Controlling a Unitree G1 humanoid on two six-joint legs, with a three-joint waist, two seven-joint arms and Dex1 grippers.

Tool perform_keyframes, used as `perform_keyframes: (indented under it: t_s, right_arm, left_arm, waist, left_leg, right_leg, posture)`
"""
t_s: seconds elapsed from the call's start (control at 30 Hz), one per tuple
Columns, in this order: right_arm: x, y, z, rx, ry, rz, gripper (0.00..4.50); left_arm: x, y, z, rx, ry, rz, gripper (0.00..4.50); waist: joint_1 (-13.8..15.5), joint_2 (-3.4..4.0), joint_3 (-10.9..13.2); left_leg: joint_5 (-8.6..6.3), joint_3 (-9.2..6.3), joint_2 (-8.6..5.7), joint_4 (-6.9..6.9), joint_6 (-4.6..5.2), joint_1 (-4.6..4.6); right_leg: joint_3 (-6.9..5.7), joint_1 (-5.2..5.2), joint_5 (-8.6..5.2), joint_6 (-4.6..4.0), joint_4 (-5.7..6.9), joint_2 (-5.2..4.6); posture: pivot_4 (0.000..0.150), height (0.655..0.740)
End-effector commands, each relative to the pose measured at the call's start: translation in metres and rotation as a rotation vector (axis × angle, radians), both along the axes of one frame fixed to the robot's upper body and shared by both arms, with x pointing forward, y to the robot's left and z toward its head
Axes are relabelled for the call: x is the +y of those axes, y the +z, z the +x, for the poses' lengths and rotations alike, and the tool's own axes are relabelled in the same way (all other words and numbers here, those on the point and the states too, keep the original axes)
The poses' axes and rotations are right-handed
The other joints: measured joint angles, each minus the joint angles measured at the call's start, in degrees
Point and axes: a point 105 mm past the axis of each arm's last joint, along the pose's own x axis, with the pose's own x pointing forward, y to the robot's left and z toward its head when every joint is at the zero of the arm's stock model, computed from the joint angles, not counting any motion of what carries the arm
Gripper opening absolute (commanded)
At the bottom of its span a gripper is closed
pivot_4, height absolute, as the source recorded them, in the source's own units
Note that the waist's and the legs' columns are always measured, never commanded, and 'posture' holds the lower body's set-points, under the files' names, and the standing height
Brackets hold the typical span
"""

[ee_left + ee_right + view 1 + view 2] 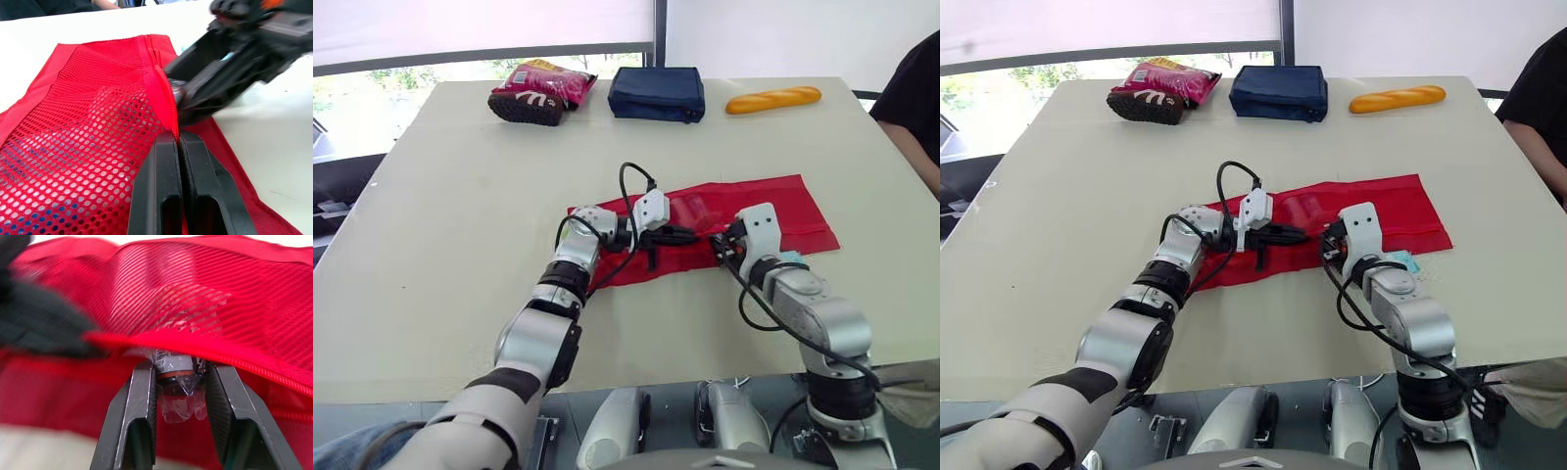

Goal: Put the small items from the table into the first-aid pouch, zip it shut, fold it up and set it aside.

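The red first-aid pouch [783,211] lies flat across the middle of the table, its mesh pocket [88,132] facing up. My left gripper [690,235] is shut on the red zipper edge [164,98] of that pocket and lifts it a little. My right gripper [178,364] is shut on a small plastic-wrapped vial [177,382], with its tips right at the pocket's opening under the raised edge. From the head the right gripper [717,250] sits at the pouch's near edge, close to the left one. A small teal item [1408,262] lies beside the right wrist.
Along the far edge sit a navy pouch [657,93], a bread roll [772,99], a pink snack bag [548,80] and a brown item [526,108]. A person [915,88] in black sits at the right side of the table.
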Motion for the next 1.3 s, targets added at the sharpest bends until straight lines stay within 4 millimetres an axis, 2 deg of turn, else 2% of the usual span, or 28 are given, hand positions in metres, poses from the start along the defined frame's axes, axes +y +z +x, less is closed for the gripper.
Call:
perform_keyframes:
  t_s: [0.03,0.23,0.37,0.4,0.47,0.63,0.9,1.03,1.17,1.2,1.27,1.3]
  right_arm:
    - [-0.008,0.018,0.013,-0.090,-0.123,0.021,0.85]
    - [-0.006,0.012,0.032,-0.114,-0.199,0.017,0.85]
    - [0.001,0.014,0.039,-0.175,-0.174,-0.011,0.85]
    - [0.004,0.014,0.039,-0.175,-0.160,0.010,1.65]
    - [0.006,0.015,0.039,-0.179,-0.147,0.035,2.19]
    - [0.000,0.015,0.029,-0.164,-0.123,0.040,4.48]
    - [-0.004,0.016,-0.018,-0.118,0.104,0.009,4.48]
    - [-0.006,0.017,-0.030,-0.100,0.160,-0.009,4.48]
    - [-0.016,0.013,-0.026,-0.110,0.120,-0.076,3.21]
    - [-0.018,0.010,-0.024,-0.110,0.111,-0.100,2.78]
    - [-0.018,0.006,-0.020,-0.113,0.102,-0.124,1.56]
    - [-0.018,0.004,-0.017,-0.114,0.083,-0.128,1.24]
  left_arm:
    - [-0.011,0.009,-0.006,-0.029,-0.056,-0.013,0.00]
    - [-0.015,0.010,-0.009,-0.029,-0.073,-0.015,0.00]
    - [-0.016,0.010,-0.010,-0.028,-0.079,-0.017,0.00]
    - [-0.016,0.010,-0.010,-0.028,-0.080,-0.017,0.00]
    - [-0.017,0.009,-0.010,-0.026,-0.080,-0.016,0.00]
    - [-0.014,0.010,-0.008,-0.025,-0.072,-0.014,0.00]
    - [-0.002,0.014,0.002,-0.030,-0.022,-0.006,0.00]
    - [-0.002,0.014,0.003,-0.035,-0.025,0.001,0.00]
    - [-0.003,0.014,0.003,-0.037,-0.034,0.004,0.00]
    - [-0.003,0.014,0.002,-0.037,-0.038,0.004,0.00]
    - [-0.004,0.014,0.001,-0.037,-0.045,0.005,0.00]
    - [-0.005,0.014,0.001,-0.037,-0.050,0.006,0.00]
  waist:
    - [0.0,0.00,0.0]
    - [-0.3,0.02,0.0]
    - [-0.8,0.02,0.0]
    - [-0.9,0.02,0.0]
    - [-1.1,0.02,0.0]
    - [-1.4,0.03,0.0]
    - [-1.4,0.05,0.0]
    - [-1.6,0.05,0.0]
    - [-1.4,0.04,0.0]
    - [-1.4,0.04,0.0]
    - [-1.4,0.04,0.0]
    - [-1.4,0.04,0.0]
  left_leg:
    - [0.00,0.00,0.00,0.00,0.00,0.00]
    - [0.00,0.05,0.00,-0.02,0.00,0.05]
    - [0.00,0.05,0.01,-0.04,0.00,0.06]
    - [0.00,0.05,0.01,-0.05,0.00,0.06]
    - [0.00,0.05,0.01,-0.06,0.00,0.06]
    - [0.00,0.03,0.03,-0.09,0.00,0.06]
    - [-0.01,0.04,0.05,-0.09,0.02,0.05]
    - [-0.06,0.07,0.13,-0.09,0.11,0.08]
    - [-0.07,0.07,0.14,-0.09,0.12,0.08]
    - [-0.06,0.08,0.12,-0.09,0.11,0.08]
    - [-0.05,0.08,0.12,-0.09,0.09,0.08]
    - [-0.02,0.07,0.12,-0.09,0.04,0.07]
  right_leg:
    - [-0.01,0.00,0.00,0.00,0.00,0.01]
    - [0.00,0.00,0.00,0.00,0.03,0.10]
    - [0.01,-0.01,0.00,-0.01,0.03,0.12]
    - [0.02,-0.01,-0.01,-0.01,0.03,0.12]
    - [0.03,-0.01,-0.01,-0.01,0.03,0.12]
    - [0.04,-0.02,-0.01,-0.01,0.02,0.12]
    - [0.03,-0.01,-0.02,-0.01,-0.01,0.16]
    - [0.05,-0.01,-0.02,0.00,-0.01,0.26]
    - [0.06,0.00,-0.02,0.00,-0.01,0.27]
    - [0.07,0.01,-0.02,0.00,-0.02,0.27]
    - [0.07,0.01,-0.02,0.00,-0.02,0.26]
    - [0.07,0.01,-0.02,0.00,-0.02,0.26]
  posture:
    - [0.150,0.7397]
    - [0.150,0.7397]
    - [0.150,0.7397]
    - [0.150,0.7397]
    - [0.150,0.7397]
    - [0.150,0.7397]
    - [0.150,0.7397]
    - [0.150,0.7397]
    - [0.150,0.7397]
    - [0.150,0.7397]
    - [0.150,0.7397]
    - [0.150,0.7397]
